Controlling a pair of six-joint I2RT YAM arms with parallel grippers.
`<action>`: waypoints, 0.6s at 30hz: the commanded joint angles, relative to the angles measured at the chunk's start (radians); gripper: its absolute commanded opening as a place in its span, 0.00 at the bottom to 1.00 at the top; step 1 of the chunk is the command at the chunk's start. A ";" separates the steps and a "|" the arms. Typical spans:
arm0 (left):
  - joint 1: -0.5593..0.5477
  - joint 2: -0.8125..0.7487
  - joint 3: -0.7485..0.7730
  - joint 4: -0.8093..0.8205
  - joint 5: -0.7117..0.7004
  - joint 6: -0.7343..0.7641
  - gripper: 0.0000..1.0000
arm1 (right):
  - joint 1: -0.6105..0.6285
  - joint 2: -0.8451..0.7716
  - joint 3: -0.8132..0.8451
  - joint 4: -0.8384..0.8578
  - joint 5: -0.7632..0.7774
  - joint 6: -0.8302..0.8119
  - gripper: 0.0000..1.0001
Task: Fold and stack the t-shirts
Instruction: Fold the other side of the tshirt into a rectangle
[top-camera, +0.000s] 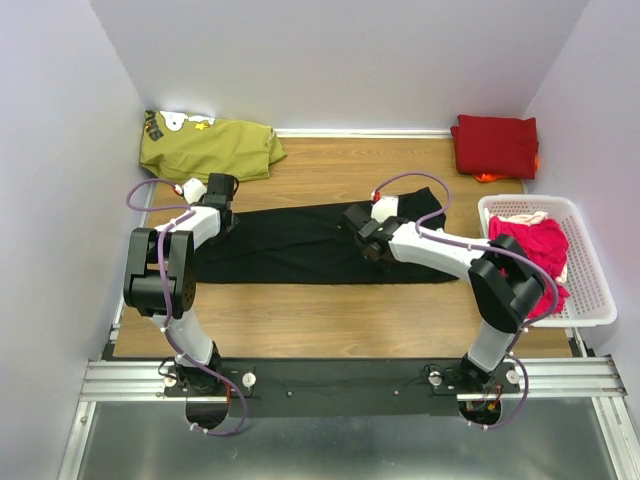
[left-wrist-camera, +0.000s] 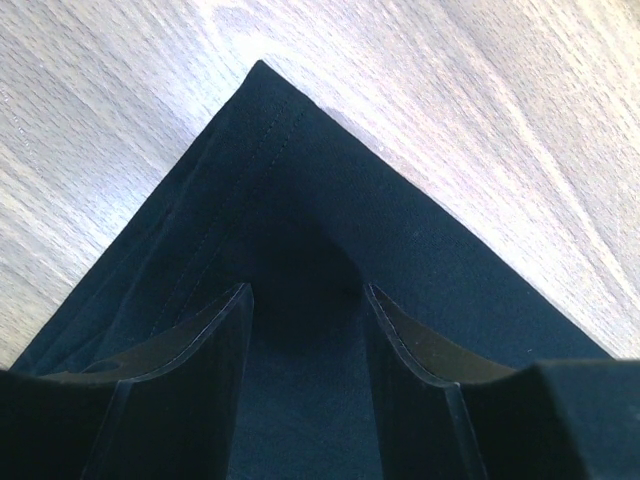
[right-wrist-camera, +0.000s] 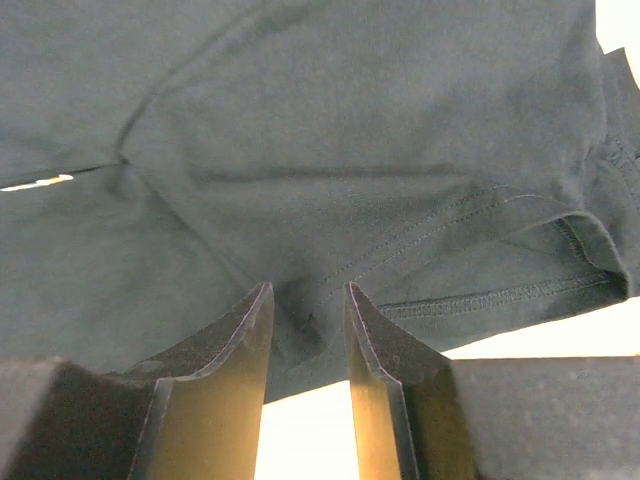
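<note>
- Black t-shirt (top-camera: 290, 245) is lying lengthwise left-right on the desk (top-camera: 330, 320), its ends hiding under the arms.
- Left tool (left-wrist-camera: 307, 292) and right tool (right-wrist-camera: 308, 290) are standing parted over it.

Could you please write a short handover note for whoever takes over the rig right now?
Left gripper: open, over the left corner of the black t-shirt.
Right gripper: open, at that shirt's edge, right of its middle.
Done: black t-shirt folded into a long strip mid-table; dark red t-shirt folded at far right.
Left: fold the black one shorter and stack it; pink t-shirts wait in the basket; olive shirt lies far left.
</note>
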 joint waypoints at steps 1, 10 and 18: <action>0.002 0.004 0.007 0.010 -0.001 0.011 0.57 | -0.015 0.031 0.003 -0.014 0.046 0.001 0.41; 0.002 0.007 0.009 0.009 -0.004 0.011 0.56 | -0.020 0.029 -0.026 0.030 -0.037 -0.017 0.37; 0.002 0.011 0.009 0.010 -0.005 0.011 0.56 | -0.020 0.026 -0.077 0.075 -0.130 -0.006 0.34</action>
